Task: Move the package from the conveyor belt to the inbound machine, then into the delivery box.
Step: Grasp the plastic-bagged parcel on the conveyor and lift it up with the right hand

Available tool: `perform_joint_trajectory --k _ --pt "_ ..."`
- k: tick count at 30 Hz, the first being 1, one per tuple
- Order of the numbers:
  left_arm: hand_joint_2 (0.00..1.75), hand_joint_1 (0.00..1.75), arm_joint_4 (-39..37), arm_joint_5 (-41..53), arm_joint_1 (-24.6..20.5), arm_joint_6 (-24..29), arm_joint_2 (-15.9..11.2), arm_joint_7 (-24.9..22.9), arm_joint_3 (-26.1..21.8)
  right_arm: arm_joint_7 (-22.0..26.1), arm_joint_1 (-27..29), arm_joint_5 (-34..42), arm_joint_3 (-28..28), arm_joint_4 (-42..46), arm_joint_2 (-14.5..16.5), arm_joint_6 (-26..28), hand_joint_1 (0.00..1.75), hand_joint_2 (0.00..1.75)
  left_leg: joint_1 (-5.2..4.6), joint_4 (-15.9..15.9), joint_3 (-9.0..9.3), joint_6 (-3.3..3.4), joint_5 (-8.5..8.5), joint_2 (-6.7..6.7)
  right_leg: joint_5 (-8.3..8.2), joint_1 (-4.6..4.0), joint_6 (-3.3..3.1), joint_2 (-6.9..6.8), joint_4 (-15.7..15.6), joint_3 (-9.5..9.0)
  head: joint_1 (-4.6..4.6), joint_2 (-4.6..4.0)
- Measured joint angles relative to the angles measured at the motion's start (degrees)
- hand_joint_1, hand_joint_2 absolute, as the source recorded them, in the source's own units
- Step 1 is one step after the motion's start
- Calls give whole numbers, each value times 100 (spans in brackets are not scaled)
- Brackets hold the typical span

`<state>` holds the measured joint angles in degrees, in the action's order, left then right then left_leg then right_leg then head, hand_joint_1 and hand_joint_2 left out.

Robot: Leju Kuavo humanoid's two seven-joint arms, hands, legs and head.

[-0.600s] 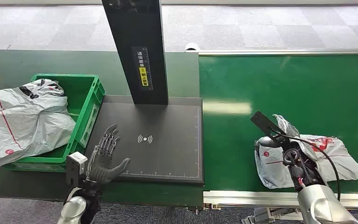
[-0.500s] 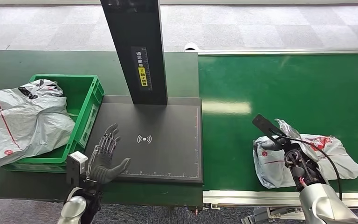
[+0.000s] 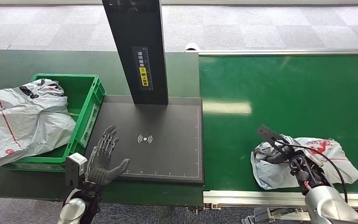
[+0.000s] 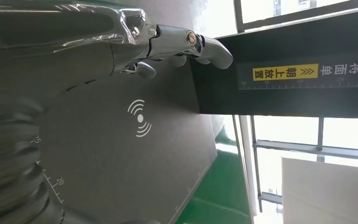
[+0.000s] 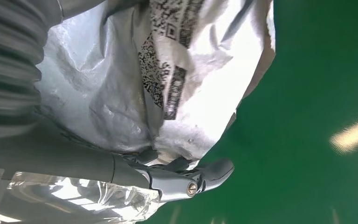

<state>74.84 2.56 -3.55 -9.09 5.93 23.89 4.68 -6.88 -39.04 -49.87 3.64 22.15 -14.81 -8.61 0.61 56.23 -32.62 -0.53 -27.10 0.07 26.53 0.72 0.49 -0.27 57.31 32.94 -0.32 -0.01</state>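
The right robot hand (image 3: 284, 153) grips the crumpled silver-white plastic mailer package (image 3: 328, 156), its dark fingers (image 5: 177, 165) closed into the foil at the package's left end; a printed barcode label (image 5: 168, 70) on the wrap shows in the right wrist view. The package lies on the flat green conveyor belt (image 3: 284, 88), near the belt's front edge and toward its right side, well apart from the machine. A black cable (image 3: 328, 161) loops from the wrist across the package.

The left robot hand (image 3: 105, 156) is open and holds nothing, fingers spread and pointing forward, over the front-left corner of the flat black scanning plate of the inbound machine (image 3: 168, 144). Whether it touches the plate cannot be told. A white wireless symbol (image 3: 145, 138) sits near the plate's middle, just beside the hand. A tall black post (image 3: 137, 51) with a yellow label stands at the plate's rear edge.

Left of the plate, touching its left edge, stands a green plastic delivery box (image 3: 89, 105) on the dark green bench (image 3: 42, 63). Grey-white plastic mailer bags with red lines (image 3: 21, 121) fill the box and spill over its left side.
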Motion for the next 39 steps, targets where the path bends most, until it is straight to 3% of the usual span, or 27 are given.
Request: perform_joint_trajectory --k 2,3,16,22,27,29,34,39 --pt "175 0 2 26 -1 4 19 -23 0 -12 -1 -12 -5 -20 1 -92 142 175 0 0 0 0 0 0 0 0 0 0 0 0 -1 -1" --pt "175 0 3 36 -1 8 27 -34 0 -8 -1 -15 -7 -28 1 -139 175 175 0 0 0 0 0 0 0 0 0 0 0 0 -1 -1" --pt "175 0 34 54 -11 42 58 -72 0 141 -42 -54 -38 -43 -13 -297 175 175 0 0 7 0 0 1 0 0 0 1 0 -6 0 -1" --pt "175 0 112 54 30 66 61 -72 0 546 -18 -82 -39 -35 19 -257 175 175 1 -1 6 0 0 5 0 -1 0 2 0 -5 0 0" --pt "175 0 216 35 91 76 55 -72 -2 1188 -13 48 -39 50 107 -240 175 175 1 -1 2 0 0 4 0 -1 0 1 1 -6 1 -1" --pt "175 0 293 8 151 84 50 -70 -11 1496 -19 152 -51 152 164 -1 175 175 1 -1 1 0 0 4 0 -1 0 1 1 -6 0 0" --pt "175 0 595 58 426 239 50 109 -70 2195 -10 557 -239 717 402 1217 175 175 1 -1 0 0 0 4 0 -1 0 2 1 -1 1 0" --pt "175 0 778 145 485 566 76 414 -86 2972 375 1186 -351 2028 670 1793 175 175 2 -2 0 0 0 1 2 -2 0 -2 1 0 1 -1"
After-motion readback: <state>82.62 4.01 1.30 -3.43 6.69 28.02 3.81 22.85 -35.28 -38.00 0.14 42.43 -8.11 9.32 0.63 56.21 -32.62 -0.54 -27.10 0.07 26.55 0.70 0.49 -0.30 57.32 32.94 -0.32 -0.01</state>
